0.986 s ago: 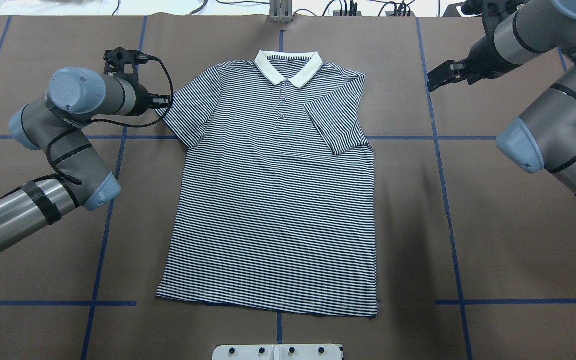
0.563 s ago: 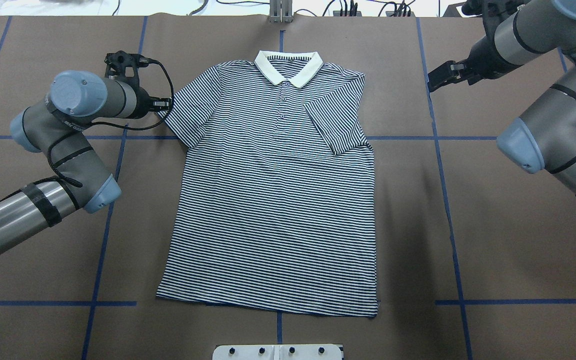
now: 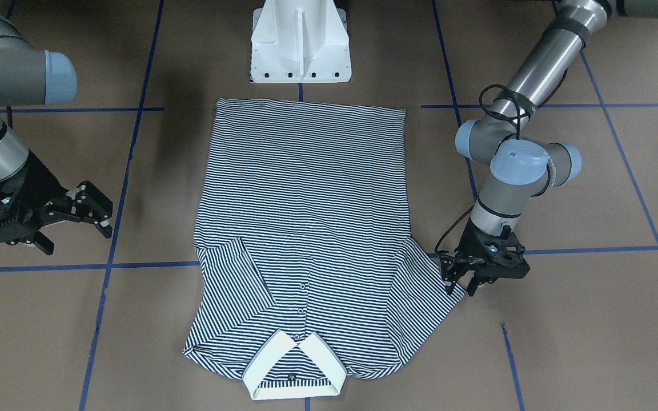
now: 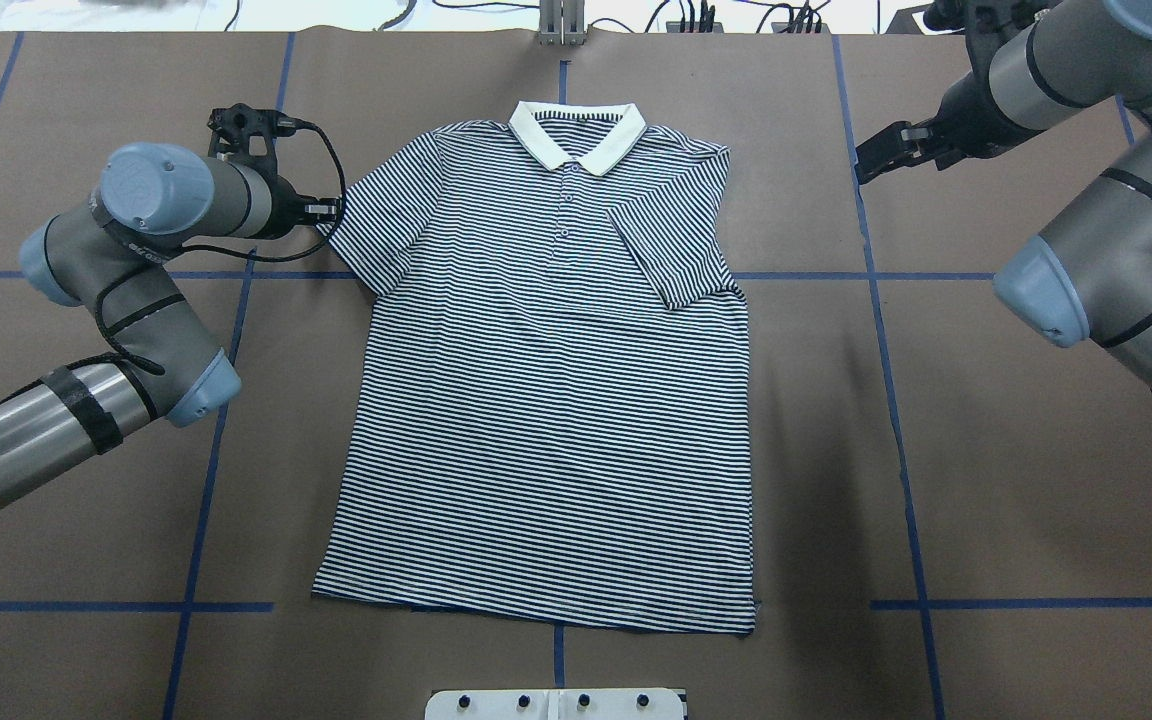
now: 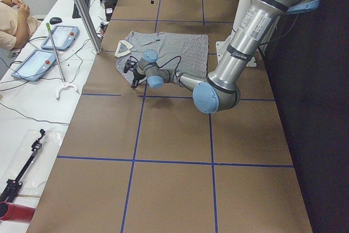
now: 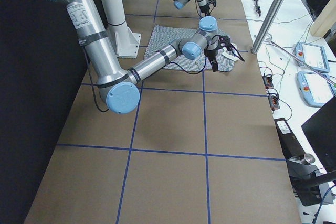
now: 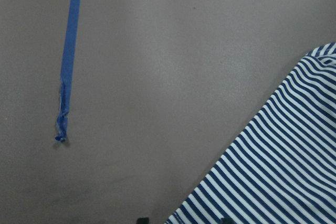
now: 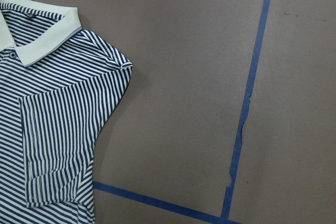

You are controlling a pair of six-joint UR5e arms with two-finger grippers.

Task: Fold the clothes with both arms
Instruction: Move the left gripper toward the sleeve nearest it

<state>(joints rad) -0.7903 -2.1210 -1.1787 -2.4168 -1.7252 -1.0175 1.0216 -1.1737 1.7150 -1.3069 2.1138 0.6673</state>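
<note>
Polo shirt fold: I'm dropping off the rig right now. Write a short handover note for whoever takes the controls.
Left gripper: open, low at the hem of the left-side sleeve, gripping nothing.
Right gripper: open, off to the shirt's right, holding nothing.
Polo shirt: flat on the table, front up, collar away from the robot.
Done: right-side sleeve folded in over the chest.
Left: close on the left-side sleeve and fold it in, then fold the body.
</note>
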